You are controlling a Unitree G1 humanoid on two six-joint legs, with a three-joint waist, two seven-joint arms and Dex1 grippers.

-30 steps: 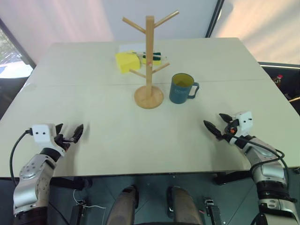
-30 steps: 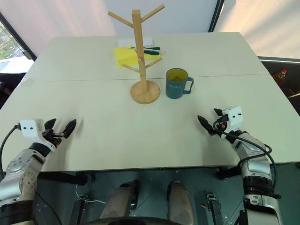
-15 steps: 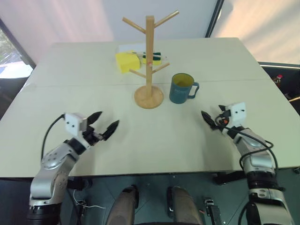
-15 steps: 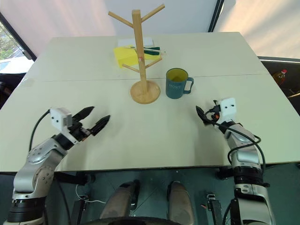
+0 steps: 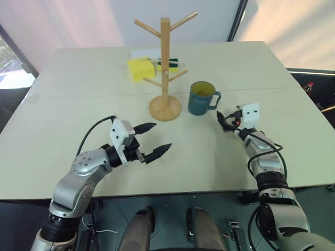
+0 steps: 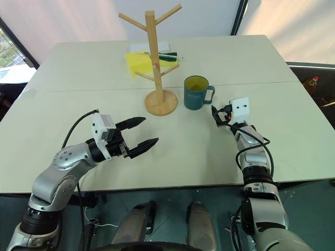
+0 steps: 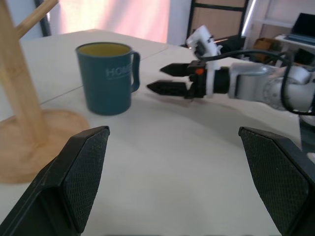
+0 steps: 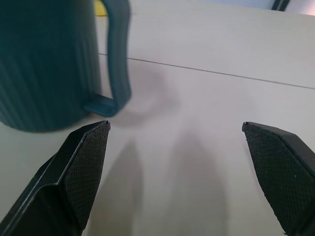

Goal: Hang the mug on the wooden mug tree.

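— What am I looking at for surface and room?

— I've got a pale cream table (image 5: 104,94) with a seam running across it, bright windows behind, and a dark frame post at one o'clock.

— Anything cluttering it?

— At twelve o'clock, behind the wooden mug tree (image 5: 165,73), I see a yellow sponge (image 5: 140,68) and a green marker (image 5: 170,61) on white paper. Between my grippers and the tree's base the table is bare.

— The mug?

— The mug (image 5: 201,98) stands upright on the table just beside the tree's disc base, at its three o'clock, handle turned toward my right gripper (image 5: 224,118). Pale lettering on its side starts "HOM"; the rest I can't read.

— Tools?

— Right gripper has its fingers spread, nothing in them, tips just short of the handle – not touching. Left gripper (image 5: 152,140) is spread too, holding nothing, over the table at seven o'clock from the tree.
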